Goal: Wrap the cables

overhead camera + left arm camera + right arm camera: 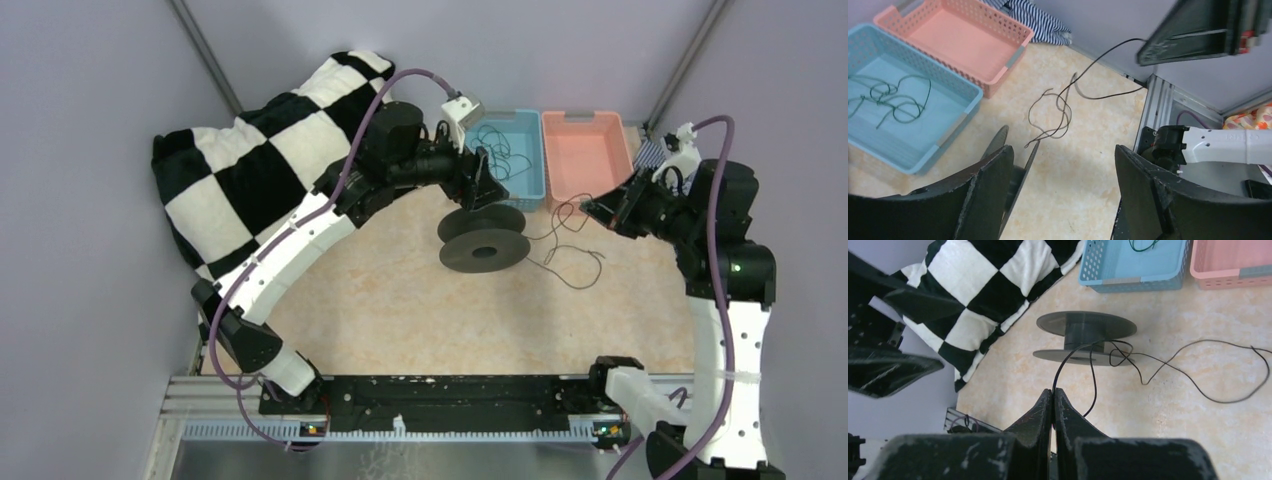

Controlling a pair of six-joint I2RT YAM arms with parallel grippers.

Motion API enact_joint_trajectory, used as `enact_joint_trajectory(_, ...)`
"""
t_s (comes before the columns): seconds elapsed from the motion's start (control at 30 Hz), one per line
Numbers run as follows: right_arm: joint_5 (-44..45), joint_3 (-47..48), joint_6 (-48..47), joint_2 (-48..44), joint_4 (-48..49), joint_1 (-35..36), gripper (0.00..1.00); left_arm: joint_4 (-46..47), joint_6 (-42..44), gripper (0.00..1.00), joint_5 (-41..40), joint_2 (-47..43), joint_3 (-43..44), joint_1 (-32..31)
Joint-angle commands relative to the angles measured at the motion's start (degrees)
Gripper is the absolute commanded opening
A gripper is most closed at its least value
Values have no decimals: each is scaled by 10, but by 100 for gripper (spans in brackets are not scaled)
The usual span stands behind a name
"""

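A dark round spool stands on the tan table; it also shows in the right wrist view. A thin black cable runs from the spool in loose loops across the table and up to my right gripper. That gripper is shut on the cable, held above the table to the right of the spool. My left gripper hovers just behind the spool, open and empty; the spool's flange shows beside its left finger. More thin cables lie tangled in the blue basket.
A blue basket and a pink basket stand side by side at the back. A black-and-white checkered blanket fills the back left. A striped cloth lies to the right of the pink basket. A metal rail runs along the near edge.
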Motion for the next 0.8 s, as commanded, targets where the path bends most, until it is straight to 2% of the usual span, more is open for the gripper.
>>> enact_joint_trajectory(0.0,27,22,-37,-47,-79,3,0,24,-46,81,-50,-42,-42,0)
enact_joint_trajectory(0.1,92,9,-49,-70,-120,3,0,22,-72,81,-88,-65,-101,8)
enact_joint_trajectory(0.23,280,23,-26,-77,-178,3,0,13,-100,79,-113,-87,-187,28)
enact_joint_trajectory(0.3,345,31,-10,-79,-170,3,0,26,-103,79,-101,-102,-225,28)
enact_joint_trajectory(0.43,413,39,11,-50,-135,3,0,46,-104,80,-84,-123,-263,28)
enact_joint_trajectory(0.6,386,-12,-13,-34,-73,3,0,46,-102,80,-81,-128,-250,45)
enact_joint_trajectory(0.77,244,-196,6,-51,18,6,0,54,-108,81,-72,-129,-238,64)
